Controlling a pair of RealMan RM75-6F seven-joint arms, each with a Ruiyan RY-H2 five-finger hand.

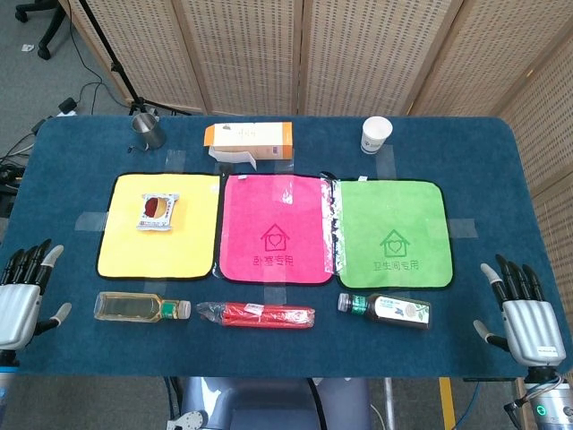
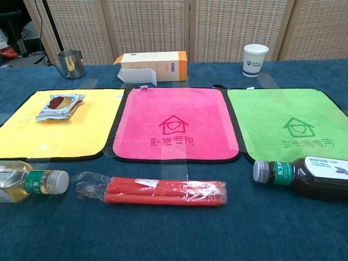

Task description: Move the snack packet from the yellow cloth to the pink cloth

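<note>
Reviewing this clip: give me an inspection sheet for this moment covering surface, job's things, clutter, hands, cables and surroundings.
Surface: blue table, with three cloths taped flat in a row.
Job's things: snack packet lies on the yellow cloth; pink cloth beside it has nothing on it.
Clutter: green cloth, metal cup, orange-and-white box, paper cup, pale bottle, red sticks in a clear bag, dark bottle.
Hands: left hand and right hand hold nothing, fingers apart, at the table's near corners.
Cables: black cables on the floor, far left.
Surroundings: woven folding screens behind the table.
</note>
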